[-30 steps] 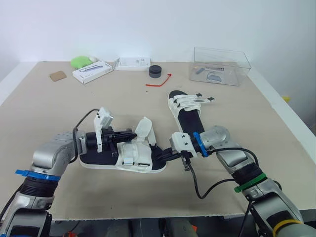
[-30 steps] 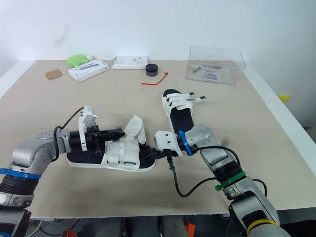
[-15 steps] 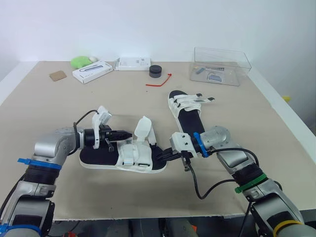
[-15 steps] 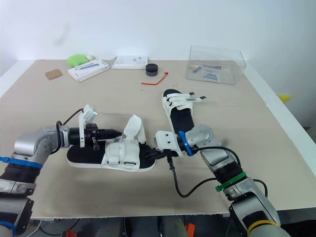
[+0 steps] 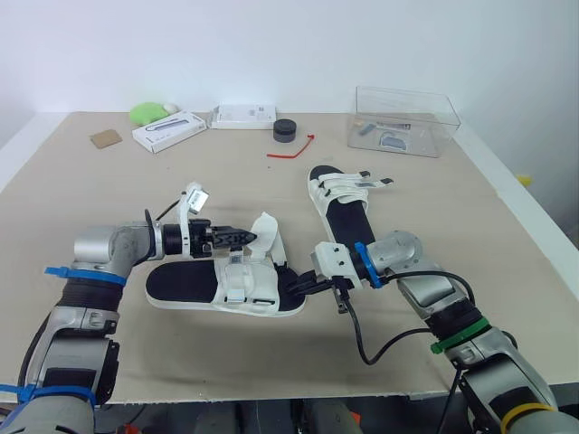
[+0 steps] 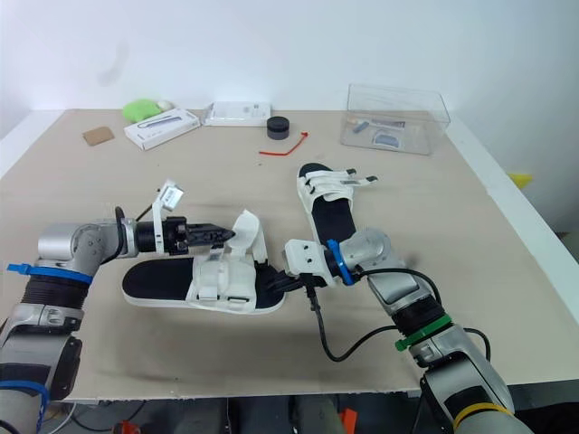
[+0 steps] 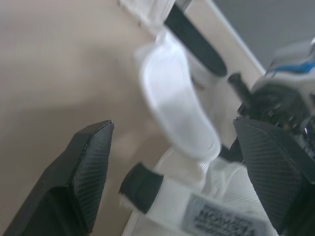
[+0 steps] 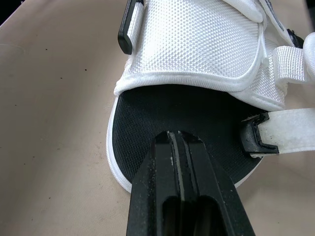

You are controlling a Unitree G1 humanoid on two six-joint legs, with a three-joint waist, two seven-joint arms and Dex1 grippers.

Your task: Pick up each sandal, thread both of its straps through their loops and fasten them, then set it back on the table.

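Left wrist view, centre: left claw (image 7: 172, 130), fingers apart, faces the white strap (image 7: 179, 105); closing off-centre could flick it away. Right claw (image 8: 179, 140), fingers together, steadies the sandal (image 8: 197, 44).

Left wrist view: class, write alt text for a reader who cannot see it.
The left end effector is open, its two black fingers wide apart in front of a white strap standing up from a sandal on a tan table.

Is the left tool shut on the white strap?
No: the left tool's fingers stand wide apart, the white strap lying loose between them.
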